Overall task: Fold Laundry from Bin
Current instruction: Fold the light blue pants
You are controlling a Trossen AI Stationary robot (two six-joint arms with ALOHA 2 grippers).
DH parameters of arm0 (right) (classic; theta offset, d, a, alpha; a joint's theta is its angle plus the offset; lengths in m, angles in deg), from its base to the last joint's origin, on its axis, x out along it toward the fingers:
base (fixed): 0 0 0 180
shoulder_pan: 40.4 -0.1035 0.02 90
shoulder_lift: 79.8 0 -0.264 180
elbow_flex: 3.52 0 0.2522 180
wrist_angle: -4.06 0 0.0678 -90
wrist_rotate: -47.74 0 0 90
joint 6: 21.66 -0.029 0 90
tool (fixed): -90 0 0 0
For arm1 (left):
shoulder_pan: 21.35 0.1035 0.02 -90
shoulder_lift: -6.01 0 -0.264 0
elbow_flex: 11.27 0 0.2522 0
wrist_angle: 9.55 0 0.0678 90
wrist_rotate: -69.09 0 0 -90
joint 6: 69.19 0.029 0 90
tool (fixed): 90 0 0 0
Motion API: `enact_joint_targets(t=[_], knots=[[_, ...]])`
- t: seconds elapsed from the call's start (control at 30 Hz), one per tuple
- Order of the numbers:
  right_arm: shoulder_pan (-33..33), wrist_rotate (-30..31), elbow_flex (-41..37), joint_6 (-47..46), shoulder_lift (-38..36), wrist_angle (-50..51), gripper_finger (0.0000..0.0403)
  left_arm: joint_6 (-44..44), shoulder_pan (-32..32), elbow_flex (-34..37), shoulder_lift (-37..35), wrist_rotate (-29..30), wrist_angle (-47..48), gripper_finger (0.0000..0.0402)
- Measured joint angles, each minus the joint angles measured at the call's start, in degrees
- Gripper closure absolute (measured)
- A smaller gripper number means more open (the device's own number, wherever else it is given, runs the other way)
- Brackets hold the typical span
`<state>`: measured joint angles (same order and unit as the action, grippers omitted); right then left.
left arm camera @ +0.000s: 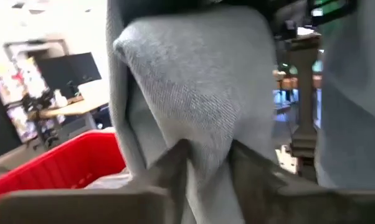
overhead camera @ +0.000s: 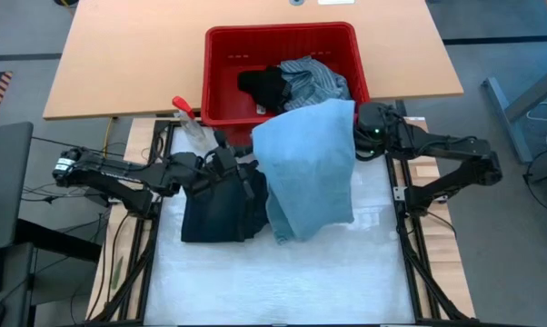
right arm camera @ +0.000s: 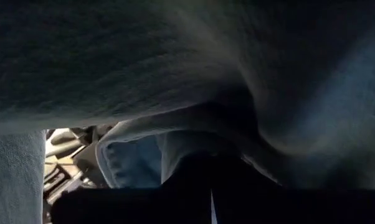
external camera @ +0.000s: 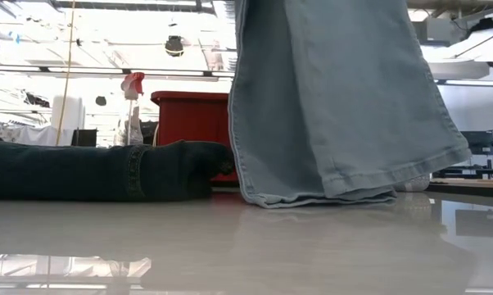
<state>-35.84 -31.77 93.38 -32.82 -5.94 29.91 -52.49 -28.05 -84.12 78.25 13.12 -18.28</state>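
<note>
The light blue denim jeans (overhead camera: 310, 168) hang between my two grippers in front of the red bin (overhead camera: 221, 54). Their lower hem (external camera: 320, 195) rests on the table. My left gripper (overhead camera: 248, 162) is shut on their left edge. My right gripper (overhead camera: 358, 127) is shut on their upper right corner. A dark navy piece (overhead camera: 217, 211) lies flat on the table under my left arm; it also shows in the low view (external camera: 91, 170). The striped shirt (overhead camera: 314, 80) and a black piece (overhead camera: 264, 86) lie in the bin. My left gripper pinches a bunched fold of the denim (left arm camera: 206, 149) between its two fingers (left arm camera: 172, 163). The cloth rises above the fingers and drapes over them. My right gripper is shut on the jeans near a seamed edge (right arm camera: 128, 163). The denim hangs over the camera and hides the place of contact.
A clear spray bottle with a red trigger (overhead camera: 186, 116) stands by the bin's near left corner, close to my left arm. The wooden tabletop (overhead camera: 119, 64) lies behind the white work mat (overhead camera: 283, 282), which has free room at the front.
</note>
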Motion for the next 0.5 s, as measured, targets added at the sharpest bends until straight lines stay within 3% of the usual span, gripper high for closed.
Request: enact_joint_targets(t=[0.1,0.4,0.5], knots=[[0.08,-0.1,0.01,0.01,-1.55,2.44,0.0383,2.53,-0.65,-1.26,-0.76,-0.1,1.48,0.0387],[0.08,-0.12,0.07,0.04,-4.31,7.18,0.0383,1.09,-0.57,-3.12,-5.42,0.67,8.57,0.0401],[0.08,-0.12,0.07,0.04,-4.51,6.73,0.0382,-4.23,0.82,-3.12,-5.76,-4.58,11.85,0.0401]])
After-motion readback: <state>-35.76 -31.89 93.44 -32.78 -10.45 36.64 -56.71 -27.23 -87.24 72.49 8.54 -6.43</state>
